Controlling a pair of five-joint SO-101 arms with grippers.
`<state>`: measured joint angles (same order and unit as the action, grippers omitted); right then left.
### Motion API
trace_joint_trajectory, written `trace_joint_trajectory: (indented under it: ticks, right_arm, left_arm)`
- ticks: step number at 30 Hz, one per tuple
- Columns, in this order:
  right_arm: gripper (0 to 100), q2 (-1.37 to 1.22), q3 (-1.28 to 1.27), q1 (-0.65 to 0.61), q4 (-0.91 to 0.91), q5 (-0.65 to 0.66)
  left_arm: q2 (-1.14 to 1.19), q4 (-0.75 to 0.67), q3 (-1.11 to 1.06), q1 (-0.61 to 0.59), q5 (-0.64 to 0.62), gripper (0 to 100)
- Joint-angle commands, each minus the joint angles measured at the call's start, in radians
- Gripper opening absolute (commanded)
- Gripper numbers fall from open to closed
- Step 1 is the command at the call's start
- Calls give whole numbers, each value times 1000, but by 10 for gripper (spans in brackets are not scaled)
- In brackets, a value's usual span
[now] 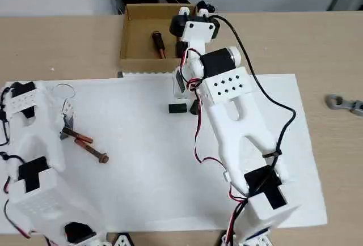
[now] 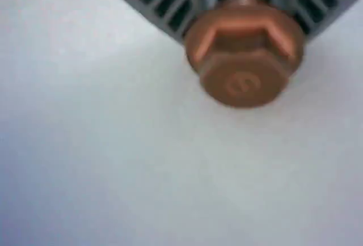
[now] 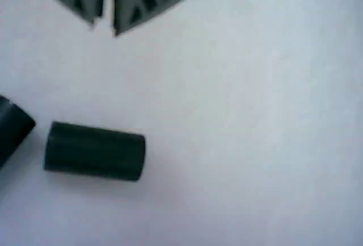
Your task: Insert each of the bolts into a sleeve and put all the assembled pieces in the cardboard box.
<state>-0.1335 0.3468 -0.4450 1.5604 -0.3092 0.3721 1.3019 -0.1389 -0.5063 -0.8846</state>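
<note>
**A:** Near the left edge of the white sheet, the left hand is clamped on a copper bolt. A second bolt lies just beside it.

**B:** Farther up, by the sheet's far edge, the right hand hangs pinched nearly closed, gripping nothing. A black sleeve lies on its side close by, with another sleeve next to it.

**A:** Beyond the sheet, toward the far edge of the table, the cardboard box has one assembled piece inside.
</note>
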Motion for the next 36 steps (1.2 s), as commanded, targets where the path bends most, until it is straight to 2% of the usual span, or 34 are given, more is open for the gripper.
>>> trace_joint_trajectory:
  ticks: [1, 5, 12, 15, 24, 31, 36]
  right_arm:
    - [8, 59, 49, -2, 4, -11]
    - [6, 61, 49, -5, 42, -11]
    - [5, 56, 49, -21, 90, 29]
    - [7, 47, 49, -21, 77, 110]
    - [8, -88, 49, -15, -5, 92]
    - [9, -188, 52, -16, -180, -104]
    - [9, -239, 52, -13, -208, -215]
  left_arm:
    - [51, 41, 27, -14, 38, 5]
    - [-14, 135, 128, -14, 97, 5]
    - [-259, 224, 312, 6, 284, 5]
    - [-379, 232, 326, 37, 368, 5]
    - [-766, 232, 251, 137, 525, 6]
    - [-982, 229, 209, 144, 529, 6]
    - [-1057, 226, 151, 143, 531, 6]
